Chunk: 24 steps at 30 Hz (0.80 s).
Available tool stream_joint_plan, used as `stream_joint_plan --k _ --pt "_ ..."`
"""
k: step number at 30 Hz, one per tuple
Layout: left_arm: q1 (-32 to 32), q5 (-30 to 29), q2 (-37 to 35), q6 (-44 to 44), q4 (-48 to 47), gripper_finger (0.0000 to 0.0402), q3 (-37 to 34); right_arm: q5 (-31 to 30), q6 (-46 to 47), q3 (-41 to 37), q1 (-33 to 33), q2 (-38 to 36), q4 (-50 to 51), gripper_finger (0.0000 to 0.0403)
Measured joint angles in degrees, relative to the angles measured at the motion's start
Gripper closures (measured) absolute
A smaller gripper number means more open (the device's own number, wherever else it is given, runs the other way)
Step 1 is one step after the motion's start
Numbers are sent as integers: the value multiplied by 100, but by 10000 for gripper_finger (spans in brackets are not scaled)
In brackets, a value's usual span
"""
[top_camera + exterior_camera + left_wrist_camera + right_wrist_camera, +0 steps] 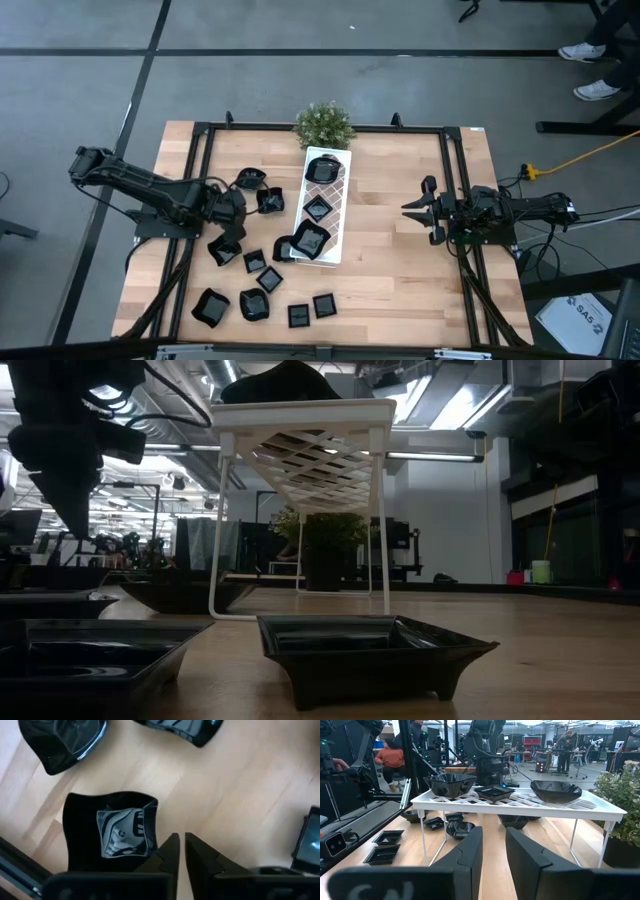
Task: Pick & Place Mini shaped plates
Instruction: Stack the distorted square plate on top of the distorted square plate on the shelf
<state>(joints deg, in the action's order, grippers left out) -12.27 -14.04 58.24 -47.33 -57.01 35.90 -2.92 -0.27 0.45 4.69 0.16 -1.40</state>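
left end effector (226,246) hovering over mini shaped plates (258,272), fingers nearly together, holding nothing | right end effector (419,210) waiting at 3 o'clock, fingers apart | "SAS" sheet (590,318) lying on floor

Small glossy black dishes (256,304) lay on pale striped wood (400,280); the white rectangular tray (338,212) bore a diamond lattice.

Right of the white tray (327,208) the surface (400,280) is bare out to the right gripper (425,209), so that side gives a free pass. Left of the tray and in front of it, black plates (255,262) lie close together with only narrow gaps, and the left gripper (232,232) sits among them. Behind the tray, the potted plant (323,124) blocks the far edge.
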Motion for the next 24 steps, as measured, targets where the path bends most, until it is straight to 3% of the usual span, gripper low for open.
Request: stream_joint_plan --k 11,24 --pt "0 28 284 -298 105 280 -219 1 0 0 -1 -1 -1 318" --pt "0 -25 988 -64 183 269 -258 0 0 0 0 1 -1 318"
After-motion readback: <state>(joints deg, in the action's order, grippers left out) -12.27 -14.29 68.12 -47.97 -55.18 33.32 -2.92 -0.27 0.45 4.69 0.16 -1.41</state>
